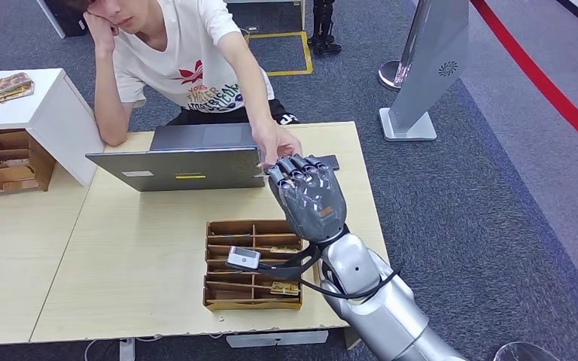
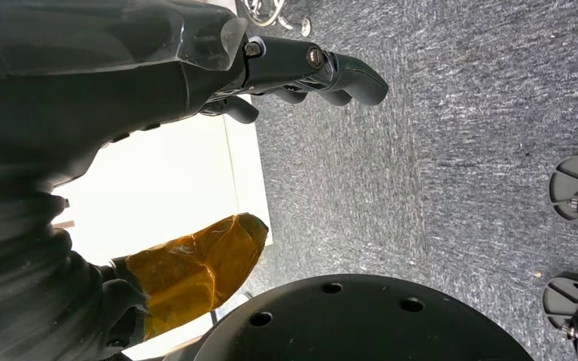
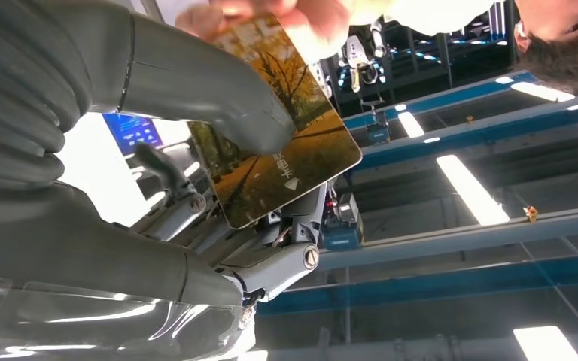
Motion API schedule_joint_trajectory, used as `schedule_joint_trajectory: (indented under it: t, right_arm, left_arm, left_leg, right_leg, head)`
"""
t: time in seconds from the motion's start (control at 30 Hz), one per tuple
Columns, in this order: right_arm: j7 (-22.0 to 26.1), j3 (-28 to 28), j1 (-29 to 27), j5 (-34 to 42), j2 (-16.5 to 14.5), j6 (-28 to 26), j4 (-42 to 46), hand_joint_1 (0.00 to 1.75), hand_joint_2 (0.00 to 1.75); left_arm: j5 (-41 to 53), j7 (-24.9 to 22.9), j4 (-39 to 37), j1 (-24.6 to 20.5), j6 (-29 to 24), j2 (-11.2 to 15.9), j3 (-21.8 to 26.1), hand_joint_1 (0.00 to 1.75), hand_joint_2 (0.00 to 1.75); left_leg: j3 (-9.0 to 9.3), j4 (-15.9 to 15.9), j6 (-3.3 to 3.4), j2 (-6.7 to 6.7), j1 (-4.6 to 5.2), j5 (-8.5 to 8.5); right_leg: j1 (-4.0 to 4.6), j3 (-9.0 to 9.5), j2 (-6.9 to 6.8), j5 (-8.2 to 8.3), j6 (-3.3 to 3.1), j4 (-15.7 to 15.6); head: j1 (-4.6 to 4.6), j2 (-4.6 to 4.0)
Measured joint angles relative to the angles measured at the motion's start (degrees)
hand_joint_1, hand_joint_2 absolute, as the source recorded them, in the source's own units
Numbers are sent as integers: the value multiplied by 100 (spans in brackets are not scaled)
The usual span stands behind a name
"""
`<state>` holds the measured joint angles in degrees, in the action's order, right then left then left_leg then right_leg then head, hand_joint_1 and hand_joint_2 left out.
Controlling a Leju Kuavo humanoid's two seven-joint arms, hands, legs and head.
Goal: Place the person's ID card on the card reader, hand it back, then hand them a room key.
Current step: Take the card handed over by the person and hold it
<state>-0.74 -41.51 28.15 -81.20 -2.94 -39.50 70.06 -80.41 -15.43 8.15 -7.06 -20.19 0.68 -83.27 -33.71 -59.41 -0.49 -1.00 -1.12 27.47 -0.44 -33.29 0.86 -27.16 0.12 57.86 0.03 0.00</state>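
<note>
Laptop [image 1: 184, 159] sits at table [image 1: 135, 248] far edge, person [image 1: 188, 60] behind it. Compartment tray [image 1: 252, 265] near front edge, right wrist camera hanging over it. Right hand [image 1: 308, 197] raised right of laptop, meeting person's hand [image 1: 277, 143] (card [image 3: 282, 150] between them). Shelf unit [image 1: 26, 128] left.

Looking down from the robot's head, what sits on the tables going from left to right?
Open cardboard organizer under the white shelf → grey laptop → compartmented cardboard tray → the robot's right hand, raised to meet the person's hand.
</note>
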Motion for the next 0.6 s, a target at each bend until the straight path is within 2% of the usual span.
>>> schedule_joint_trajectory:
  t: [0.6]
  right_arm:
    - [94, 128, -177, 219, -61, -2, 0, 175, 175]
  left_arm:
    - [-39, -20, -2, 0, 32, 19, -82, 0, 175]
  left_leg:
    - [0, 0, 0, 0, 0, 0]
  right_leg:
    - [0, 0, 0, 0, 0, 0]
  head:
    - [0, 0]
